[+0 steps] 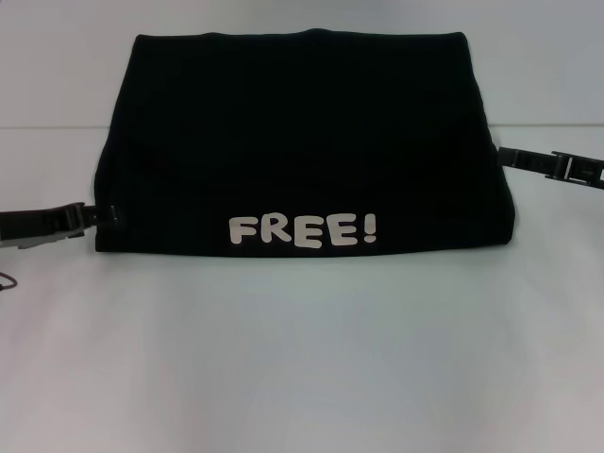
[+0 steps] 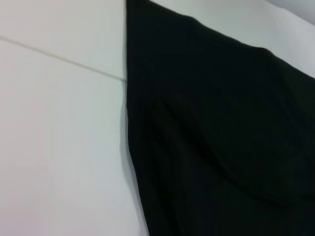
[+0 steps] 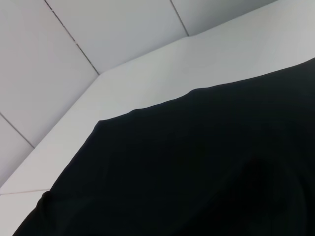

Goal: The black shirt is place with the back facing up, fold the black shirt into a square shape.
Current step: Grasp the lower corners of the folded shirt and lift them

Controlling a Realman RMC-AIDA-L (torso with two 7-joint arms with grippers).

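Shirt folded down to a wide slab now: the black shirt [image 1: 302, 142] lies flat on the white table [image 1: 302, 359], white "FREE!" lettering [image 1: 304, 229] along its near edge. Left gripper [image 1: 102, 216] sits at the cloth's near corner, touching the edge; right gripper [image 1: 505, 156] meets the opposite side, farther back. Whether either one is clamped on fabric, I cannot tell. Looks like a late fold, and the next move calls for both sides carried over together.
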